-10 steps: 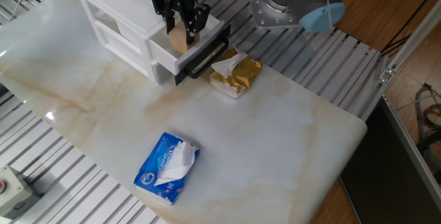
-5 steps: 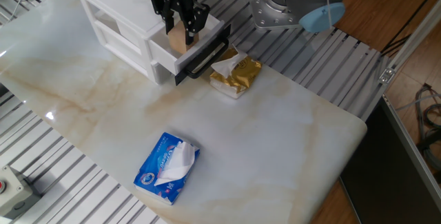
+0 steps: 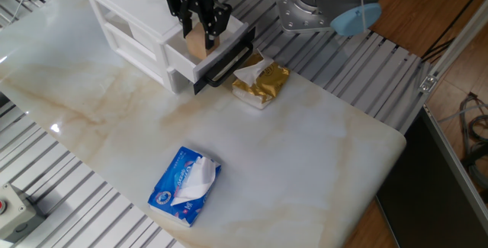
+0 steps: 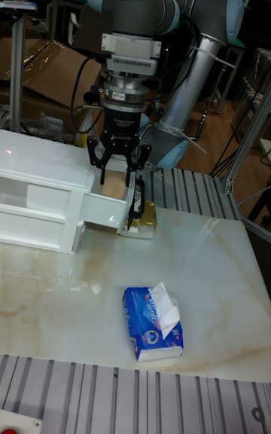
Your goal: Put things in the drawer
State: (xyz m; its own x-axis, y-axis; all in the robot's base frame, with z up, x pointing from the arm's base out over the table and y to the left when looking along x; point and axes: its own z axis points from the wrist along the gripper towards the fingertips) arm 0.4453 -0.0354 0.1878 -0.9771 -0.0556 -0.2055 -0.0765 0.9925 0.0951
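The small tan wooden cube [image 3: 198,46] is held up off the floor of the pulled-out top drawer [image 3: 180,59] of the white cabinet [image 3: 130,4]. My gripper [image 3: 200,28] reaches straight down over it, with its black fingers against the cube's two sides, shut on it. The drawer's black bar handle [image 3: 229,63] faces the gold pack. In the tall fixed view the cube [image 4: 113,187] shows between the fingers of the gripper [image 4: 115,170], just above the drawer [image 4: 102,210] wall.
A gold tissue pack [image 3: 261,80] lies right in front of the drawer handle. A blue tissue pack [image 3: 187,185] lies near the table's front edge. The arm's base [image 3: 305,4] stands to the right of the cabinet. The table edge [image 3: 385,172] drops off at the right.
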